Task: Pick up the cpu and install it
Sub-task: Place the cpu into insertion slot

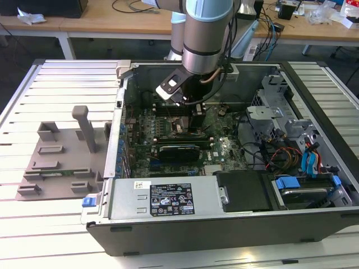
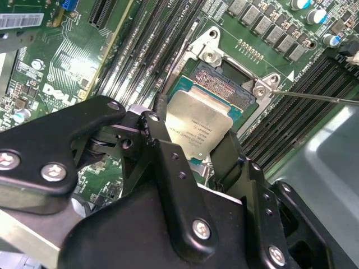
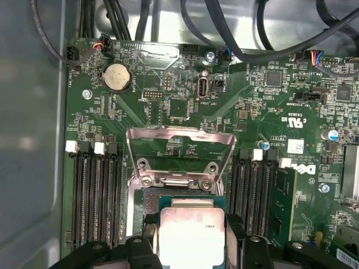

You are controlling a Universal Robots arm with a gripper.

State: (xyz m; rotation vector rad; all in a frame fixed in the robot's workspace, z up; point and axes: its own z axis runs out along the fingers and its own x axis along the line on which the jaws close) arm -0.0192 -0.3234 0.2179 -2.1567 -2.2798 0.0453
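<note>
Fingers [image 2: 160, 145] clasp the cpu [image 2: 197, 128], a silvery square with a greenish rim, seemingly just over the open socket [image 2: 224, 84].

Memory slots [image 3: 95, 190] flank the socket [image 2: 224, 84] under the cpu [image 2: 199, 126]; the raised frame [image 3: 179, 133] stands alongside.

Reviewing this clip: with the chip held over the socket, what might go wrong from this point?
1. The silvery square cpu sits offset from the dark socket, part of which is uncovered; lowered askew, it may bend contacts.
2. The raised metal load plate stands close beyond the black fingers; drifting forward might strike it.
</note>
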